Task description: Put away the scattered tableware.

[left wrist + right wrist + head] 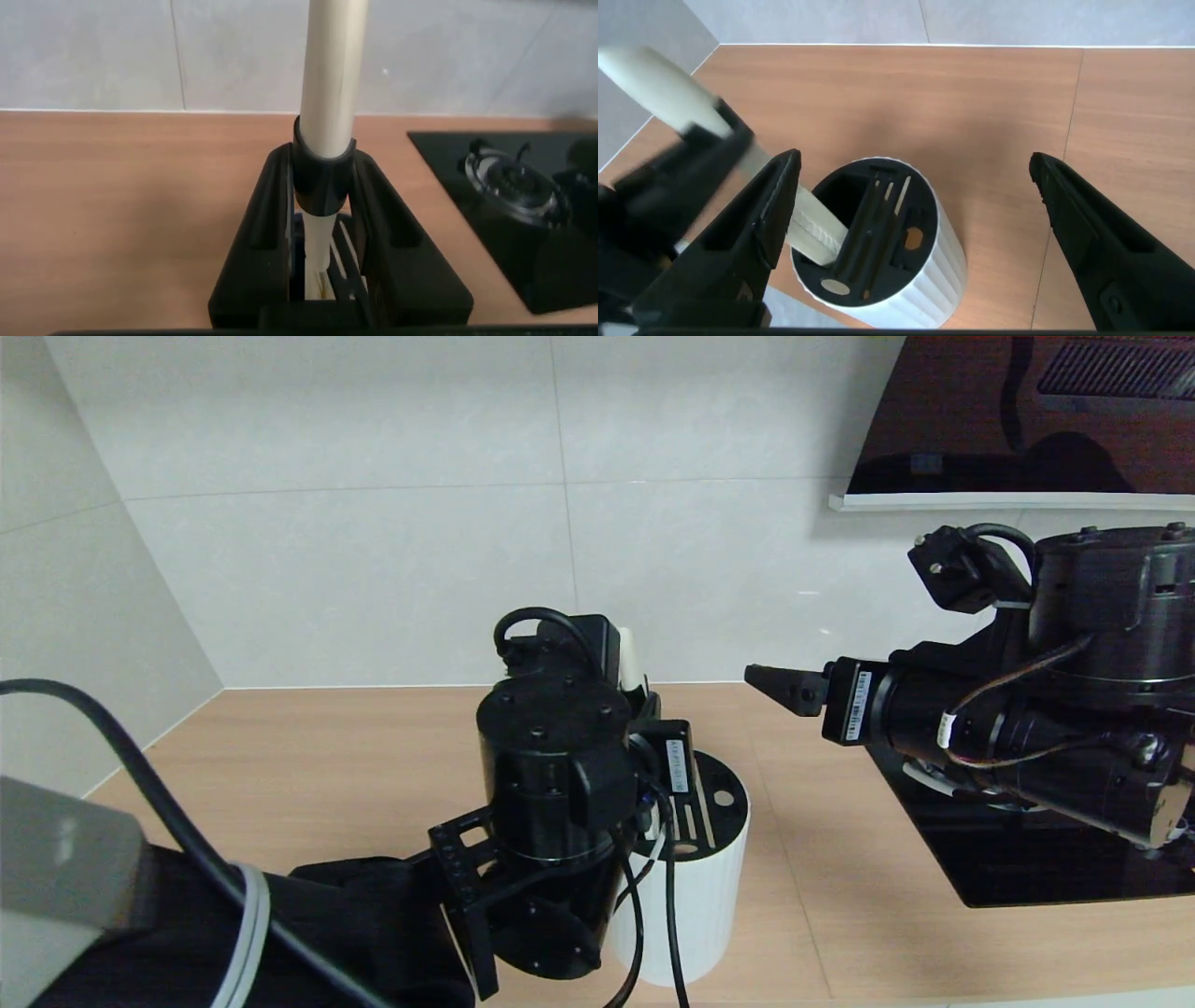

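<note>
The left arm fills the near foreground, and its left gripper (324,177) is clamped on a utensil (331,75) with a smooth, round, cream handle; which kind of utensil it is cannot be told. The handle stands almost upright in the left wrist view and looks tilted from the right wrist view. Its top rises above the fingers and its lower end goes down into a holder (695,896) right under the gripper. The holder is a white cylinder with a ribbed wall and a black lid cut with long slots and round holes. The utensil enters at the lid's left side, and thin pale sticks show in the slots beside it. The holder stands on a wooden counter (327,756), matte with a light grain and thin seams, near the front edge. Bare counter lies to its left and behind it. To its right, past a strip of wood, a glossy black stove (1027,868) is set flush into the counter, with a round burner (509,182) on it. The right gripper (915,161) hangs above that strip near the stove's back corner, well apart from the holder, with its 2 black pointed fingers spread wide. A pale tiled wall (373,569) closes the back and left, and a dark hood (980,420) hangs above the stove.
</note>
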### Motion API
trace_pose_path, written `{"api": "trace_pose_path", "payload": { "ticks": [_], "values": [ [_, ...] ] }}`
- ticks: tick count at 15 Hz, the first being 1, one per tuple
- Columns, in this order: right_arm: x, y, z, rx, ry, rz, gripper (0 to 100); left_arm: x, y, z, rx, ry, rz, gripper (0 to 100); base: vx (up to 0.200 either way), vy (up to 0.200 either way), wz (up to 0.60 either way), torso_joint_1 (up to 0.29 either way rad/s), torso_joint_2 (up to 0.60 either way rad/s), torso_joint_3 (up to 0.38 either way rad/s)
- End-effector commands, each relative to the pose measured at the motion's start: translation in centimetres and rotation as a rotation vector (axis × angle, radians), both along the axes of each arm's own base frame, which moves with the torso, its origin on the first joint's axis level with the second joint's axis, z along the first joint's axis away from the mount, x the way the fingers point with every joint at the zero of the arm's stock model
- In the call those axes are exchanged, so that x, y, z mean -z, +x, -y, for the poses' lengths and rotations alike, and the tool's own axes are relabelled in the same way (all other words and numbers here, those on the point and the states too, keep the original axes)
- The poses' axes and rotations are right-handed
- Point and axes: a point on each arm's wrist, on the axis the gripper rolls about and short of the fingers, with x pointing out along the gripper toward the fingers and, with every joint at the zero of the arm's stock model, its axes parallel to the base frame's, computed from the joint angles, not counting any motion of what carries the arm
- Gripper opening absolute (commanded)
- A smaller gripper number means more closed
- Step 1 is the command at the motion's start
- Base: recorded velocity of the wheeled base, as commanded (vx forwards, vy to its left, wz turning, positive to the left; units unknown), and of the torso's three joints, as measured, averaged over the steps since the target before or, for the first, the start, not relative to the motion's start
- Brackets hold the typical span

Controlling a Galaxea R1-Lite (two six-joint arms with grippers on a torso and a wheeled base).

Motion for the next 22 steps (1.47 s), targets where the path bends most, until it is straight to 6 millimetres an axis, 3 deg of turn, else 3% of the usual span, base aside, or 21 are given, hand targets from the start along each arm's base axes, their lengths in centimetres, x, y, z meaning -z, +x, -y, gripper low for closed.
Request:
{"api": "trace_pose_path", "payload": {
  "ticks": [1, 6, 13, 22],
  "values": [
    [0.0, 0.0, 0.0, -0.001, 0.001, 0.001, 100, 1.1, 0.2, 0.5, 0.002, 0.012, -0.007, 0, 0.000, 0.000, 0.00, 0.000, 0.00, 0.000],
    [0.0, 0.0, 0.0, -0.001, 0.001, 0.001, 100, 2.2, 0.3, 0.6, 0.000, 0.033, -0.018, 0, 0.000, 0.000, 0.00, 0.000, 0.00, 0.000],
    [0.1, 0.0, 0.0, -0.001, -0.001, -0.001, 100, 5.3, 0.0, 1.2, 0.016, 0.111, -0.072, 0, 0.000, 0.000, 0.00, 0.000, 0.00, 0.000],
    [0.1, 0.0, 0.0, -0.002, -0.001, -0.001, 100, 5.3, 0.0, 1.2, 0.016, 0.110, -0.074, 0, 0.000, 0.000, 0.00, 0.000, 0.00, 0.000]
  ]
}}
